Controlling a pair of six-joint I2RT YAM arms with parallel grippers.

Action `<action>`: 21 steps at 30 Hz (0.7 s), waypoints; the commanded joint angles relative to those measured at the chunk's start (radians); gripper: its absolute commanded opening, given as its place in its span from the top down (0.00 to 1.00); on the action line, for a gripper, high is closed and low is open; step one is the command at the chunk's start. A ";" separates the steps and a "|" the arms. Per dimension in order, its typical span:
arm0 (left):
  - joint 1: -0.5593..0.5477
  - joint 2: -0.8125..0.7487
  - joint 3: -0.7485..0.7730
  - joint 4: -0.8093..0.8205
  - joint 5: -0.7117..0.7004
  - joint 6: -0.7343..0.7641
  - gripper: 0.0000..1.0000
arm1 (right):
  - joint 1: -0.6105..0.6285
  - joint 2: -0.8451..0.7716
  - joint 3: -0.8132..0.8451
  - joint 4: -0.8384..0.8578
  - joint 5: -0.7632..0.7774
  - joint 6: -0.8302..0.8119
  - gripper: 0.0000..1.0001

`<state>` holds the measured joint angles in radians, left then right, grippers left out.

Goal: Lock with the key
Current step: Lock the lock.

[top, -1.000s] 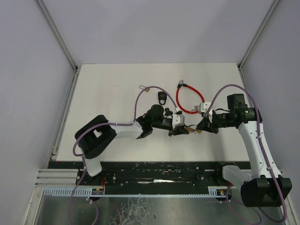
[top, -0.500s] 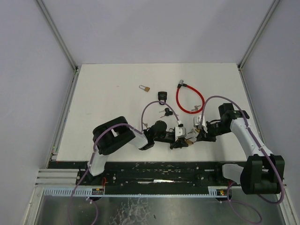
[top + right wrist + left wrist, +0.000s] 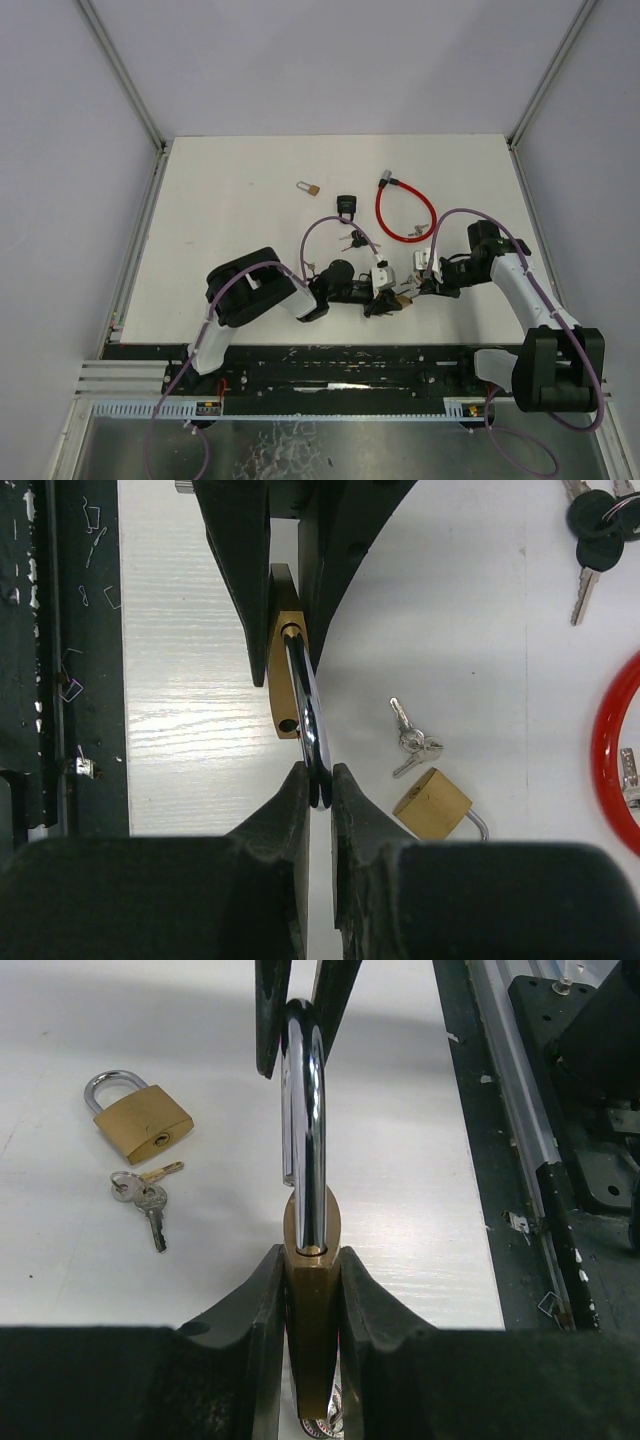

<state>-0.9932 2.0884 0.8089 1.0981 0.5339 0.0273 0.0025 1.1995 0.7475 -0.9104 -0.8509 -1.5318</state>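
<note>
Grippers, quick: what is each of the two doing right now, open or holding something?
Left gripper: closed on the body of the brass padlock.
Right gripper: closed on that padlock's steel shackle.

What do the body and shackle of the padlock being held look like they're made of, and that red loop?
Padlock body: probably brass, a dull golden-yellow with matte faces. Shackle: likely polished or chromed steel, silvery with mirror-like highlights. Red loop: seemingly a plastic-coated cable, uniform glossy red, bending smoothly.

White table (image 3: 220,230) between pale lilac walls (image 3: 330,60), black rail (image 3: 330,362) along its near edge
</note>
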 commanded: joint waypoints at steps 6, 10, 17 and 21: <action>-0.018 0.009 0.006 0.105 -0.051 0.033 1.00 | 0.004 -0.029 -0.005 0.005 0.023 -0.036 0.76; -0.016 0.005 0.001 0.112 -0.050 0.034 1.00 | 0.003 -0.054 0.004 -0.015 0.033 -0.058 0.71; -0.018 0.003 -0.004 0.117 -0.048 0.033 1.00 | 0.001 -0.072 0.049 -0.071 0.044 -0.089 0.69; -0.017 0.003 -0.005 0.117 -0.044 0.032 1.00 | 0.001 -0.064 0.065 -0.103 0.024 -0.125 0.71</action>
<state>-1.0042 2.0899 0.8089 1.1057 0.5037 0.0376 0.0017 1.1446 0.7639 -0.9516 -0.8024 -1.5997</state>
